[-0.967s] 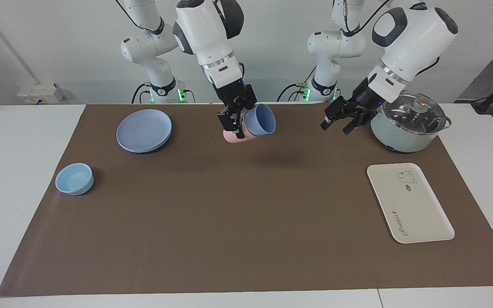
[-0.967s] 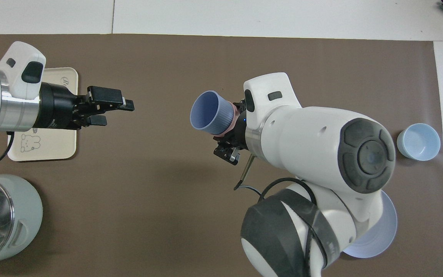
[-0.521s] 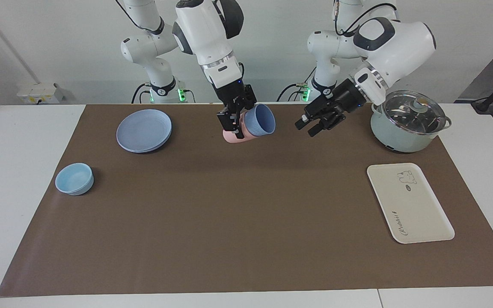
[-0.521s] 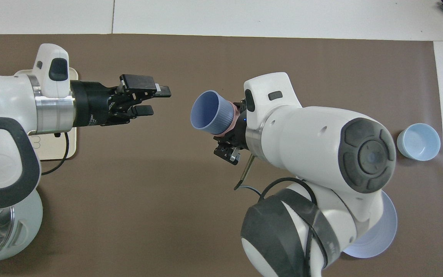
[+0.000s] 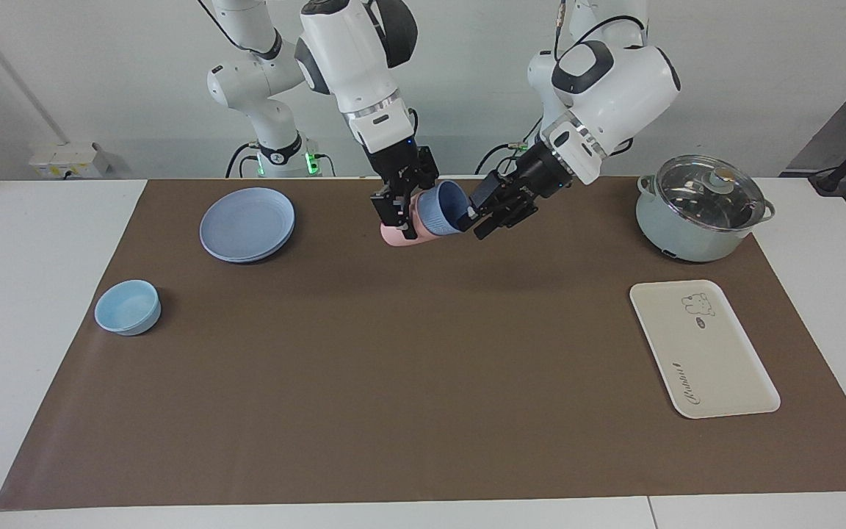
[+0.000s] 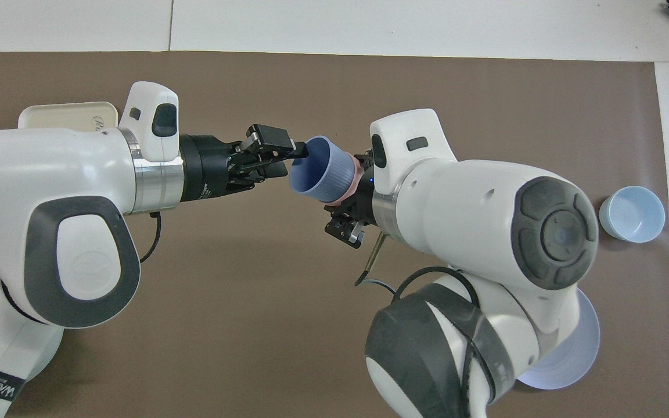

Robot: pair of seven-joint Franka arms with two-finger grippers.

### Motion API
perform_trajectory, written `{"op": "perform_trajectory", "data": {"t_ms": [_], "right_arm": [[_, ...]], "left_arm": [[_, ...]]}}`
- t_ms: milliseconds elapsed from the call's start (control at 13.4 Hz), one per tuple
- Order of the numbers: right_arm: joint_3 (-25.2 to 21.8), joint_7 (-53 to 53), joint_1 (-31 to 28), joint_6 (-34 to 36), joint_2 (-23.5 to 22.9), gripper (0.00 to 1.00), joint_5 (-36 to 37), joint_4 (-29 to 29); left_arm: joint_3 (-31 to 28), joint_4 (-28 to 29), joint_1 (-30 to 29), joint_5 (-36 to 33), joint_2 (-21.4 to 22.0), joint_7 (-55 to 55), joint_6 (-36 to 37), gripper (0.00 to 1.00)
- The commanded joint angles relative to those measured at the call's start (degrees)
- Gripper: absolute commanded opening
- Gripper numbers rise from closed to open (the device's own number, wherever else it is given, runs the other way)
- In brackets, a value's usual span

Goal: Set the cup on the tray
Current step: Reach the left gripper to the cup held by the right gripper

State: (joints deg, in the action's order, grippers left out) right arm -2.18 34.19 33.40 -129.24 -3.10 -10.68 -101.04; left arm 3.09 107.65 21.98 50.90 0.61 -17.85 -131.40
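Note:
The periwinkle-blue cup [image 5: 443, 209] [image 6: 317, 171] hangs tilted on its side over the mat, nested in a salmon-pink cup [image 5: 396, 234]. My right gripper [image 5: 402, 213] is shut on the pink cup and holds both up in the air. My left gripper [image 5: 473, 214] [image 6: 291, 161] has reached the blue cup's mouth. It is still open, with one finger inside the rim and the other outside it. The cream tray [image 5: 702, 353] [image 6: 61, 113] lies flat at the left arm's end of the table, with nothing on it.
A lidded pot [image 5: 702, 209] stands nearer to the robots than the tray. A round blue plate [image 5: 248, 222] and a light-blue bowl [image 5: 128, 306] [image 6: 632, 213] sit toward the right arm's end. A brown mat [image 5: 423, 382] covers the table.
My left gripper swung from beside the pot across to the blue cup's rim, and its fingers narrowed. The right gripper and the two cups stayed put.

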Motion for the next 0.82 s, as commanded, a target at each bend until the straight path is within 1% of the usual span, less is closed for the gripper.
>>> {"op": "perform_trajectory", "data": {"t_ms": [0,298,447,595,744], "right_arm": [[0.25,-2.38,0.00,-0.66,-0.07,0.00,1.46,0.32],[0.25,-2.64,0.00,-0.75,-0.07,0.00,1.46,0.32],[0.25,-2.64,0.00,-0.83,-0.07,0.00,1.54,0.32],[0.25,-2.64,0.00,-0.75,-0.15,0.00,1.46,0.32],[0.25,-2.73,0.00,-0.83,-0.07,0.00,1.46,0.32]], "left_arm": [[-0.80,0.98,1.14,0.61,0.53,-0.08,0.00,0.00],[-0.80,0.81,1.40,0.52,0.53,0.01,1.14,0.00],[-0.89,0.11,1.31,0.26,0.36,0.01,3.24,0.00],[-0.89,-2.08,0.61,0.17,-0.17,-0.08,6.14,0.00],[-1.24,-5.85,-1.05,0.17,-1.66,-0.25,9.75,0.00]]}}
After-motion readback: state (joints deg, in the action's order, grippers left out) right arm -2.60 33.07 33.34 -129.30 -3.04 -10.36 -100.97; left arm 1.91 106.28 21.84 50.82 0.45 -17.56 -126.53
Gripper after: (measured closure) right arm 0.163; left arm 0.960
